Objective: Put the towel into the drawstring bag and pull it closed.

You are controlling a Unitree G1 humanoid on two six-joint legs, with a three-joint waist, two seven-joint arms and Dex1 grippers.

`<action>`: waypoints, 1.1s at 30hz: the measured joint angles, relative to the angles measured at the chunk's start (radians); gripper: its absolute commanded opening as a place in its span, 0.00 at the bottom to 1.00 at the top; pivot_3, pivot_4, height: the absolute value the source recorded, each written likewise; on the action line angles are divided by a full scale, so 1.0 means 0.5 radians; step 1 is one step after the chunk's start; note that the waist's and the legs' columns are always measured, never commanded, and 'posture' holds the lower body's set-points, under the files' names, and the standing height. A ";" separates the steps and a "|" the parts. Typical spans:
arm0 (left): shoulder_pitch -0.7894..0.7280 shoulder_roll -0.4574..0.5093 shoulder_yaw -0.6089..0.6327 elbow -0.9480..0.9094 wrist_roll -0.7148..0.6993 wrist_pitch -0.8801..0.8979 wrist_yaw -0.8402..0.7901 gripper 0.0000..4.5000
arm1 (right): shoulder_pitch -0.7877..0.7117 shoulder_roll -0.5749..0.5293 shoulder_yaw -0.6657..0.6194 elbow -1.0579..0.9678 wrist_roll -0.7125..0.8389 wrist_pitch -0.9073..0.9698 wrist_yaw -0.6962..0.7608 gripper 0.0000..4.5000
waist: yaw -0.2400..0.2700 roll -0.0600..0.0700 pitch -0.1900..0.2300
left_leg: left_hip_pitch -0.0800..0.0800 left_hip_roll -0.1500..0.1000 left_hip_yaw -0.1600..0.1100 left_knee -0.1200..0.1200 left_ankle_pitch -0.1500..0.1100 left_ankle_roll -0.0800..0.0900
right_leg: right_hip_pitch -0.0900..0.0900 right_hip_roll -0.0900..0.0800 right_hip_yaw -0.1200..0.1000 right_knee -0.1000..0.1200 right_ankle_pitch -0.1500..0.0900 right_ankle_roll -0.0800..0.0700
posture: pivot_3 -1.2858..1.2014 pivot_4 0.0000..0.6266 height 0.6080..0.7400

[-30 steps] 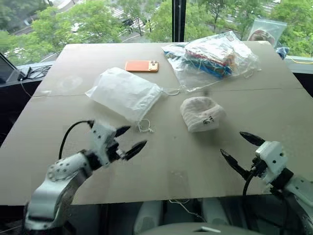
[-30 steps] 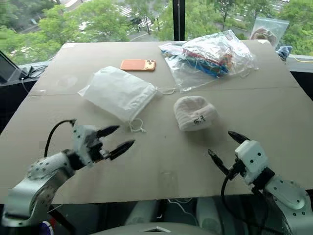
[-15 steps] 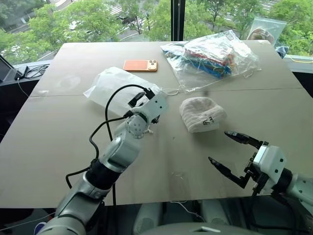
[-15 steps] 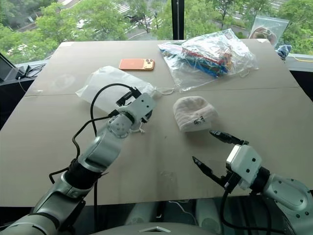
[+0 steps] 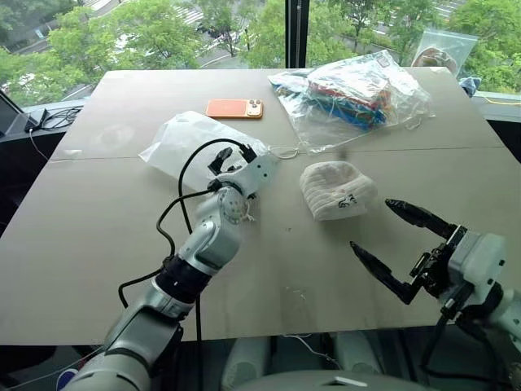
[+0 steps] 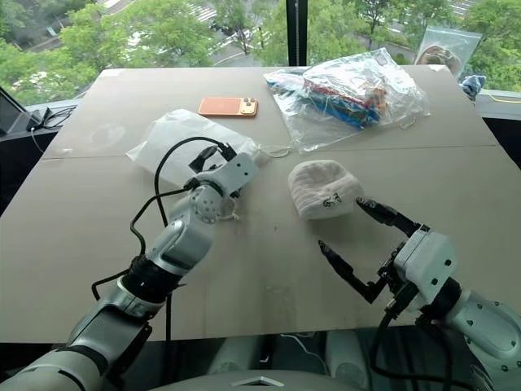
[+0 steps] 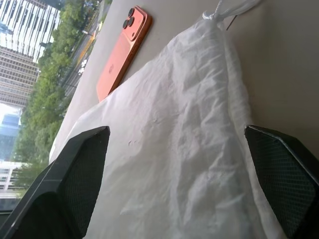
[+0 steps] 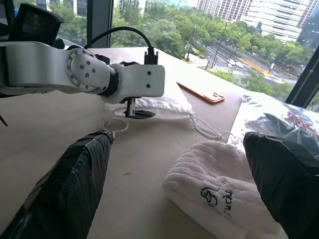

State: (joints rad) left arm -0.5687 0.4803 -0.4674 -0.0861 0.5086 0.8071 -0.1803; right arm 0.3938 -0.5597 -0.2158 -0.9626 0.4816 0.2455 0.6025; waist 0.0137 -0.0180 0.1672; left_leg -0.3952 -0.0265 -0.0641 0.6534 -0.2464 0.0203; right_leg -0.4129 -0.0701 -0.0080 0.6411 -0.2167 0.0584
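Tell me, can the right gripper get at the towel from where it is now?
Probably yes. The right gripper is open, hanging just short of the towel, with bare table between them and nothing lying on the towel.

A high-rise office or lab: a cardboard-covered table (image 5: pixel 98 244) stands against floor-to-ceiling windows (image 5: pixel 163 32), with treetops and tower blocks (image 7: pixel 25 30) far beyond the fingers.

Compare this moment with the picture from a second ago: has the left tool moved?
Yes. The left tool has reached forward across the table, from near its front edge to the drawstring bag, open over the bag's mouth end.
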 measured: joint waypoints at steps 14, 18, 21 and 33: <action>0.043 -0.002 0.099 0.121 0.086 -0.199 -0.024 0.01 | -0.007 -0.031 0.062 0.060 -0.066 -0.022 0.036 1.00 | -0.001 0.000 0.000 | 0.000 0.000 0.001 0.001 0.000 0.000 | 0.000 0.000 0.000 0.001 0.001 -0.001 | 0.52 0.24 1.00; 0.056 -0.094 0.427 0.120 -0.272 -0.374 -0.167 0.01 | -0.150 -0.054 0.174 0.077 -0.152 0.189 -0.097 1.00 | 0.001 0.000 0.000 | 0.000 0.001 0.000 0.003 0.000 0.000 | 0.000 -0.001 0.000 0.002 0.005 -0.008 | 0.52 0.24 1.00; -0.008 -0.133 0.827 0.094 -0.806 -0.126 -0.570 0.01 | -0.358 -0.044 0.220 0.135 -0.071 0.468 -0.211 1.00 | -0.009 -0.001 0.001 | 0.000 0.001 0.001 0.004 0.000 0.000 | -0.001 0.001 -0.001 0.002 0.005 -0.008 | 0.52 0.24 1.00; -0.109 0.229 1.182 0.011 -1.623 0.542 -1.193 0.01 | -1.206 0.112 0.340 0.800 -0.148 0.982 -0.565 1.00 | -0.052 -0.001 0.001 | 0.001 -0.002 0.001 0.004 0.001 0.000 | -0.001 0.000 0.001 0.005 0.006 -0.009 | 0.52 0.24 1.00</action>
State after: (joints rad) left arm -0.6233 0.5947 0.1238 -0.0808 -0.3032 1.0780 -0.7767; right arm -0.2092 -0.5037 -0.0456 -0.5627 0.4077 0.7364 0.3201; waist -0.0122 -0.0185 0.1679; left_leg -0.3948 -0.0278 -0.0635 0.6552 -0.2461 0.0201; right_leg -0.4133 -0.0704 -0.0073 0.6434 -0.2138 0.0538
